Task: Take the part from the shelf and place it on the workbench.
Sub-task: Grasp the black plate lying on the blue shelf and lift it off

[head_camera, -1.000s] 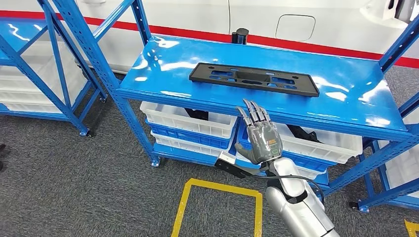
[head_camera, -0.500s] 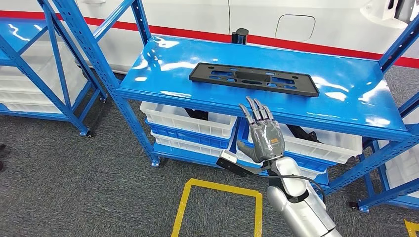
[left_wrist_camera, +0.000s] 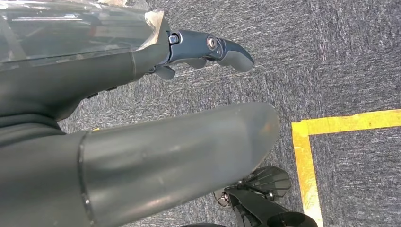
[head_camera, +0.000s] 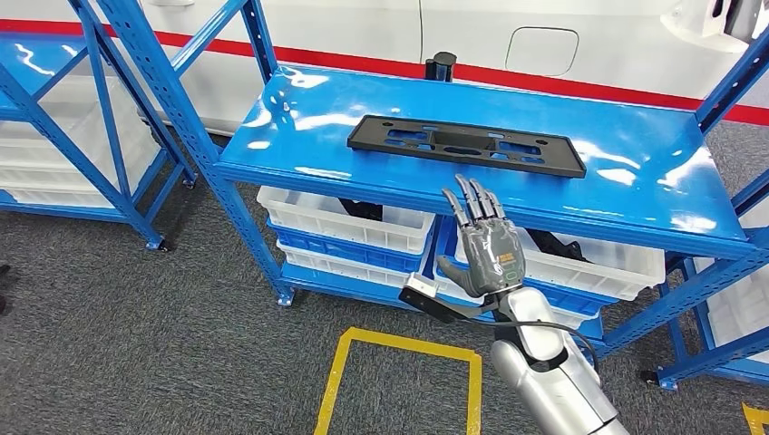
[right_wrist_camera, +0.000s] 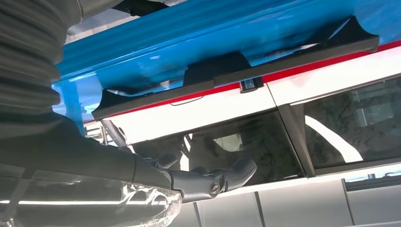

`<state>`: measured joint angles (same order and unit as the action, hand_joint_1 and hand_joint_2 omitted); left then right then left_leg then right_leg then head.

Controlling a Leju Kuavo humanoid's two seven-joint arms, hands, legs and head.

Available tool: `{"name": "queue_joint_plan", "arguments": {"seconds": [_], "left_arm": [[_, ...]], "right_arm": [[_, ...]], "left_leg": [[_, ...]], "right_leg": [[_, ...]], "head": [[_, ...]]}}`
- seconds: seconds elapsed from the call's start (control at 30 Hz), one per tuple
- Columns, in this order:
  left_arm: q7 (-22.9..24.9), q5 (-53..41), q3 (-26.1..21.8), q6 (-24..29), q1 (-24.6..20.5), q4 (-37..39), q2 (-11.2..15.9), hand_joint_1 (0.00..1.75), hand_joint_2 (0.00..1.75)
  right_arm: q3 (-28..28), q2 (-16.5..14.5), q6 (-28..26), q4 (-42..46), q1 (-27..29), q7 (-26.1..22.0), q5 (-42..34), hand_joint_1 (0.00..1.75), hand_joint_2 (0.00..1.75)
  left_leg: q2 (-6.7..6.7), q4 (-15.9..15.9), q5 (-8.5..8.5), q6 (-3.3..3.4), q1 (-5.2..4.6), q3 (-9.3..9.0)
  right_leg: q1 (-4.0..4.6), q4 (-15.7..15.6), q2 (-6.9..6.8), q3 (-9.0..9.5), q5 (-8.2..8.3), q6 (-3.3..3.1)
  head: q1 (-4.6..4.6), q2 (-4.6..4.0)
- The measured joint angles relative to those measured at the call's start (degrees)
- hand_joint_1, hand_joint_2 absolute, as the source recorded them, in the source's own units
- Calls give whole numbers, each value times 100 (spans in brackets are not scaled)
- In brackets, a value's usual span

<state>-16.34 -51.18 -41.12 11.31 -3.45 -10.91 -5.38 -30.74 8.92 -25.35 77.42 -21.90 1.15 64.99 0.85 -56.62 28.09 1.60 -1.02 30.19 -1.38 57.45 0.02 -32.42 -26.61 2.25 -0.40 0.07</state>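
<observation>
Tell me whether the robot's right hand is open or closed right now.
Open. The right hand is raised in front of the shelf, its fingers straight and spread, holding nothing; the black part lies untouched on the blue shelf.

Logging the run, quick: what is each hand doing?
Left hand: open, holding nothing.
Right hand: open, holding nothing, in front of the shelf.

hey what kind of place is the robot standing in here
Probably a factory or vehicle-assembly workshop: blue steel racking with white parts bins, a black part on the shelf top, yellow floor marking, and a white vehicle body behind.
</observation>
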Motion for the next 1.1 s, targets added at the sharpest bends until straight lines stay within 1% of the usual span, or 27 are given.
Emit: {"name": "queue_joint_plan", "arguments": {"seconds": [0.17, 0.2, 0.27, 0.3, 0.33, 0.37, 0.43, 0.47, 0.5, 0.53, 0.57, 0.6, 0.63, 0.67, 0.7, 0.77, 0.8, 0.83, 0.87, 0.9, 0.93, 0.97, 1.0, 1.03, 1.07, 1.1], "left_arm": [[4, 1, -2, 24, 2, 0, 1, 0, 0], [2, 2, -3, 38, 3, 0, 1, 0, 0], [-7, 0, -3, 105, 6, 0, -1, 0, 0], [-11, -2, -3, 151, 7, 0, -8, 0, 0], [-14, -5, -3, 190, 5, 0, -15, 0, 0], [-13, -7, -3, 217, 2, 0, -21, 0, 0], [-13, -9, -3, 250, -7, 0, -26, 0, 0], [-12, -10, -3, 259, -8, 0, -28, 0, 0], [-12, -15, -3, 267, -8, 0, -32, 0, 0], [-12, -21, -3, 274, -7, 0, -38, 0, 0], [-12, -28, -3, 285, -6, 0, -44, 0, 0], [-11, -33, -3, 297, -6, 0, -49, 0, 0], [-12, -36, -3, 308, -7, 0, -50, 0, 0], [-13, -37, -3, 316, -12, 0, -49, 0, 0], [-13, -37, -3, 320, -17, 0, -45, 0, 0], [-20, -40, -2, 322, -25, 0, -42, 0, 0], [-23, -41, -1, 322, -28, -1, -39, 0, 0], [-28, -42, -1, 322, -35, -1, -38, 0, 0], [-29, -44, -1, 322, -45, -2, -39, 0, 0], [-31, -45, 0, 322, -53, -2, -40, 0, 0], [-31, -46, 1, 322, -54, -2, -45, 0, 0], [-31, -48, 1, 322, -47, -2, -47, 0, 0], [-31, -47, 1, 322, -37, -1, -48, 0, 0], [-31, -46, 1, 322, -27, -1, -48, 0, 0], [-31, -46, 0, 322, -22, 0, -48, 0, 0], [-31, -46, -1, 323, -21, 0, -46, 0, 0]], "right_arm": [[5, 15, 0, 0, 4, 9, 21, 0, 175], [5, 14, 0, 0, 3, 13, 33, 0, 175], [4, 15, -1, 0, 1, 27, 78, 0, 175], [7, 16, -2, 0, -2, 37, 105, 0, 175], [11, 19, -3, 0, -14, 45, 129, 0, 175], [16, 19, -5, -1, -33, 51, 148, 0, 175], [23, 21, -10, -9, -58, 62, 175, 0, 175], [24, 24, -11, -19, -54, 69, 183, 0, 175], [25, 29, -13, -33, -41, 75, 187, 0, 175], [26, 34, -15, -49, -29, 81, 190, 0, 175], [27, 41, -17, -60, -22, 85, 193, 0, 175], [29, 48, -21, -68, -20, 86, 197, 0, 175], [32, 55, -28, -74, -17, 87, 201, 0, 175], [32, 61, -36, -78, -12, 88, 204, 0, 175], [31, 61, -43, -81, 3, 88, 207, 0, 175], [29, 61, -57, -84, 42, 89, 211, 0, 175], [32, 62, -65, -82, 57, 90, 213, 0, 175], [37, 66, -75, -80, 54, 91, 214, 0, 175], [40, 68, -83, -79, 41, 91, 214, 0, 175], [41, 64, -90, -77, 32, 92, 216, 0, 175], [39, 60, -94, -78, 27, 92, 218, 0, 175], [35, 55, -96, -78, 33, 92, 221, 0, 175], [32, 51, -97, -79, 43, 92, 227, 0, 175], [30, 50, -97, -79, 52, 92, 232, 0, 175], [29, 50, -97, -79, 56, 92, 241, 0, 175], [29, 47, -97, -79, 53, 91, 252, 0, 175]], "left_leg": [[1, -42, 18, 30, -10, 21], [0, -47, 24, 48, -13, 32], [3, -24, 32, 119, -11, 49], [0, 9, 27, 160, 0, 19], [-1, 41, 17, 195, 16, -18], [-3, 62, 5, 215, 29, -62], [-8, 74, -8, 231, 42, -86], [-7, 72, -5, 229, 42, -83], [-5, 69, 5, 223, 44, -85], [0, 65, 21, 209, 51, -96], [5, 62, 46, 185, 62, -119], [10, 57, 80, 153, 74, -148], [11, 46, 120, 110, 78, -177], [10, 33, 159, 69, 77, -185], [6, 19, 195, 30, 72, -181], [0, 1, 243, -33, 72, -182], [-6, -21, 263, -60, 83, -189], [-15, -119, 265, -88, 96, -157], [-29, -332, 271, -116, 111, -41], [-45, -665, 296, -147, 125, 168], [-56, -1069, 367, -179, 135, 446], [-62, -1439, 484, -204, 146, 746], [-64, -1679, 596, -221, 153, 1001], [-65, -1747, 646, -225, 157, 1174], [-65, -1629, 581, -214, 157, 1248], [-65, -1339, 371, -187, 154, 1229]], "right_leg": [[-13, -4, 0, 0, 9, 18], [-12, -2, 0, 6, 20, 34], [-10, 42, 1, 20, 70, 109], [-8, 99, 1, 4, 73, 143], [-7, 209, 2, -47, 40, 157], [-3, 395, 2, -149, -53, 138], [5, 1047, 3, -501, -336, 59], [6, 1382, 2, -688, -450, 31], [2, 1589, 2, -822, -494, 35], [-6, 1590, 1, -863, -445, 68], [-18, 1371, 0, -801, -305, 135], [-35, 994, 0, -662, -104, 220], [-45, 611, 0, -520, 41, 276], [-44, 315, -2, -402, 102, 266], [-38, 154, 0, -334, 125, 215], [-21, 112, 4, -292, 59, 38], [-31, 112, 12, -256, 70, -4], [-41, 108, 15, -210, 40, -51], [-51, 105, 18, -149, 8, -97], [-53, 101, 19, -88, -35, -141], [-46, 100, 17, -32, -85, -180], [-38, 99, 18, 26, -138, -202], [-31, 99, 23, 90, -195, -208], [-27, 98, 30, 163, -253, -209], [-25, 97, 37, 247, -315, -205], [-24, 94, 42, 340, -382, -198]], "head": [[0, 0], [-1, 0], [0, 0], [1, 0], [8, 0], [17, 0], [33, 0], [36, 0], [35, 0], [37, 0], [37, 0], [38, 0], [42, 0], [45, 0], [43, 0], [32, 0], [20, 0], [17, 0], [11, 0], [5, 0], [2, 0], [-2, 0], [-2, 0], [-3, 0], [-3, 0], [-4, 0]]}}
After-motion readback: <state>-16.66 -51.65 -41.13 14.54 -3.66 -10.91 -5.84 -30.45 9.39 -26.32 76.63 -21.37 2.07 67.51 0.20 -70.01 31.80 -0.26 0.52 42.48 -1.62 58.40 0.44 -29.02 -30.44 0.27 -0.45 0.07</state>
